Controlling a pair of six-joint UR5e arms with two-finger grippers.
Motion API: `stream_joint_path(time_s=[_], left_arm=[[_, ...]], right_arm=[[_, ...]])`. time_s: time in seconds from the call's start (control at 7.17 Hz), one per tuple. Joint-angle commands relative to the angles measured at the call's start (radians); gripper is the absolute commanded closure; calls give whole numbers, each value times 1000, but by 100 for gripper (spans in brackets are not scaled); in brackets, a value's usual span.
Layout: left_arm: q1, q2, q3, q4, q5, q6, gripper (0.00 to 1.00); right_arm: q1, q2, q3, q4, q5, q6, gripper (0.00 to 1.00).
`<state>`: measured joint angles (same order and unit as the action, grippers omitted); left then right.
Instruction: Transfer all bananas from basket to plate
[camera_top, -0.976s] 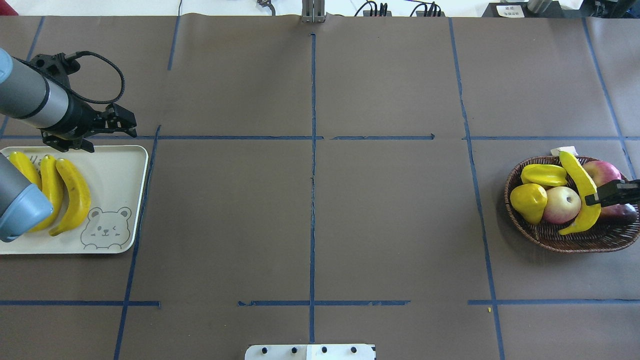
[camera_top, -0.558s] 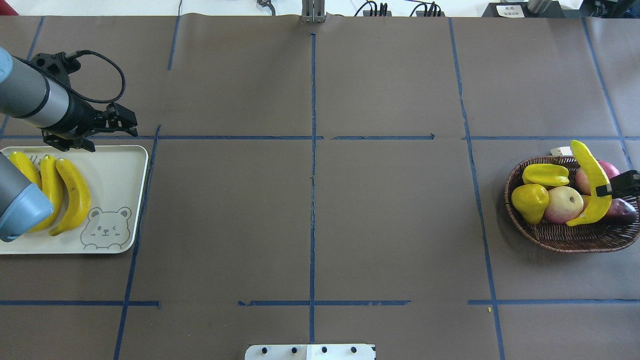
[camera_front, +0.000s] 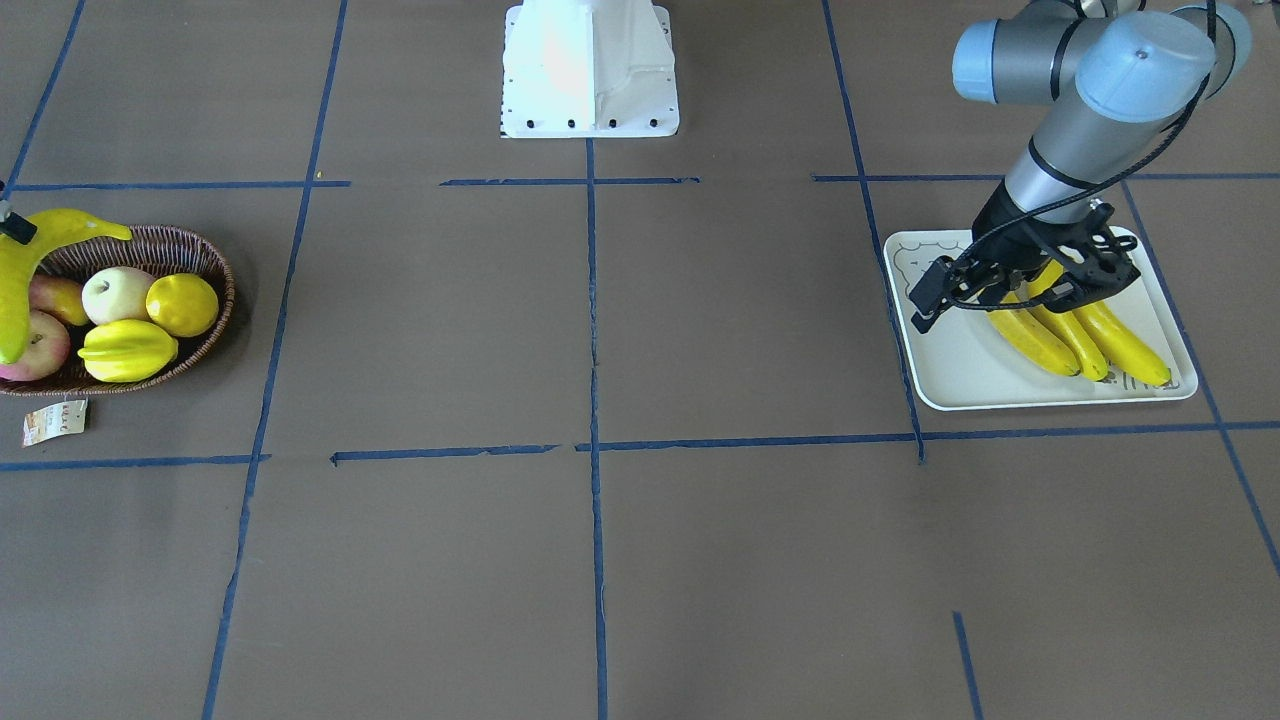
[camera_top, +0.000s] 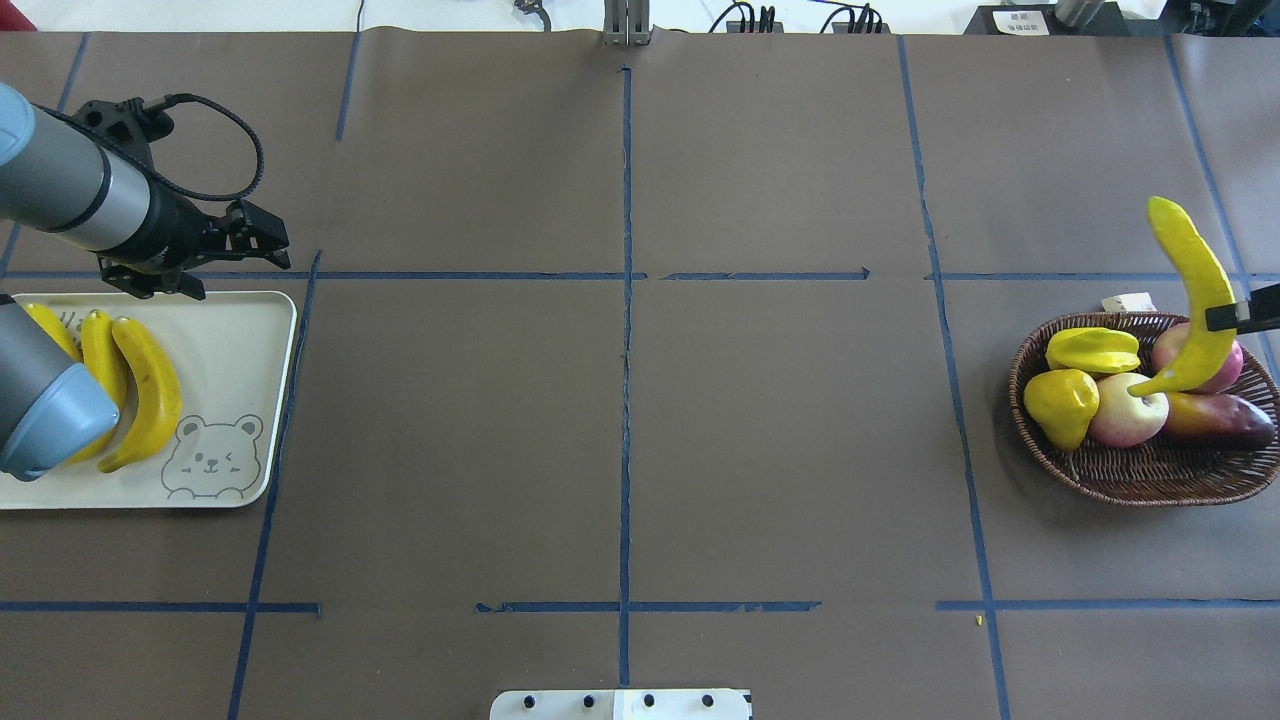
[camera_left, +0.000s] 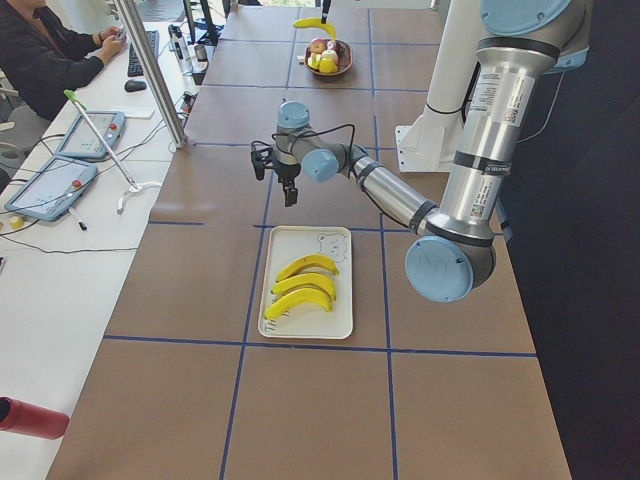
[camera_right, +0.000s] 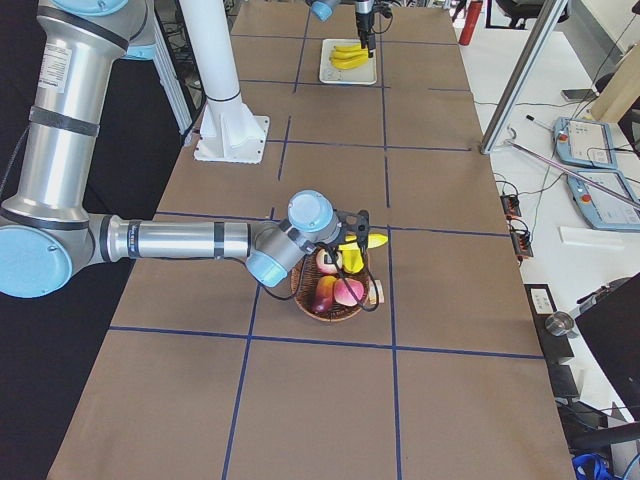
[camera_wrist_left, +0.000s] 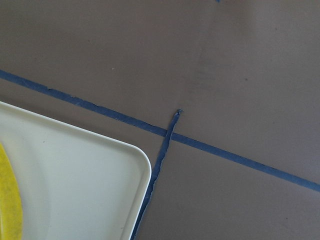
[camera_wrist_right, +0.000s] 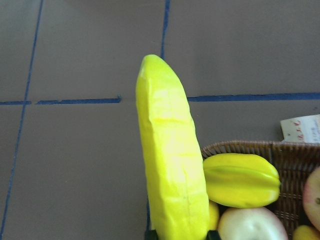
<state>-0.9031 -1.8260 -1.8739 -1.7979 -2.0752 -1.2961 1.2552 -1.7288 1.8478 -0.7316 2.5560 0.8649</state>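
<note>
The right gripper (camera_top: 1215, 318) is pinching one banana (camera_top: 1185, 265) at mid-length, and it hangs steeply tilted above the basket (camera_top: 1120, 482), lower tip over the other fruit (camera_top: 1090, 350). Across the table, the left gripper (camera_top: 268, 242) hovers empty, jaws spread, just past the far corner of the plate (camera_top: 235, 340), where three bananas (camera_top: 140, 385) lie side by side.

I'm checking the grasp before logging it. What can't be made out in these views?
- Right gripper: cut off by the frame edge in the overhead and front-facing views, so how its jaws sit on the lifted banana is unclear.
- Outermost banana on the plate: mostly covered by the left arm's elbow in the overhead view.
- Basket tag: print too small to read in the front-facing view.
</note>
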Motion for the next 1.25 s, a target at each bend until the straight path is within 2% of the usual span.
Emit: stream_joint_path(time_s=[0.0,0.14,0.28,0.42,0.56,0.7,0.84,1.12], left_arm=[[57,-105,-7,-26,-5,-46,0],[102,-152,-1,-117,-3,-148,0],[137,-165,13,-282,-2,-276,1],[153,-195,47,-399,0,-370,1],[159,-254,76,-415,0,-390,1],[167,-309,90,-417,0,-419,1],[190,-343,107,-419,3,-437,1],[207,-413,168,-420,9,-454,1]], right_arm=[[-164,220,7,-66,-25,146,100],[-278,323,8,-87,-133,254,100],[-427,383,8,-101,-313,310,100],[-519,466,17,-191,-444,316,100],[-586,576,43,-360,-511,318,100],[-655,675,44,-481,-604,321,100],[-701,717,44,-518,-655,336,100],[-727,741,47,-519,-666,387,100]])
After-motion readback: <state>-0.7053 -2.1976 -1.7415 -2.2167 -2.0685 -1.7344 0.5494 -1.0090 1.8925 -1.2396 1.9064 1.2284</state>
